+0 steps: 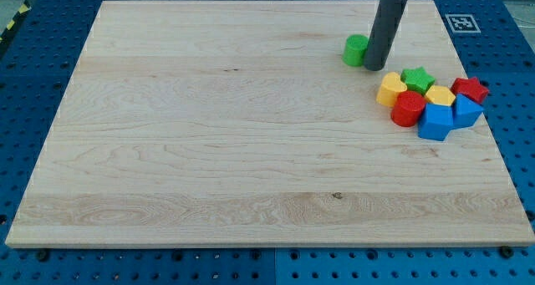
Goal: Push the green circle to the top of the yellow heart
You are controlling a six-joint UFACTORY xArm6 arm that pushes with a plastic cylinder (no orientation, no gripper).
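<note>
Green circle (355,50) sits touching the left side of the rod's tip (374,68), near the bench's (209,151) top edge at the view's upper right. No gripper ends this arm, only a straight dark rod, so nothing is held. Open wood spreads wide to the tip's left and below. Just below-right of the tip lies a tight cluster: yellow heart (390,90) nearest, green star (417,78), red cylinder (408,109), yellow hexagon (440,95), red star (470,89), and 2 blue blocks (435,122) (466,111) beside the bench's right edge.
</note>
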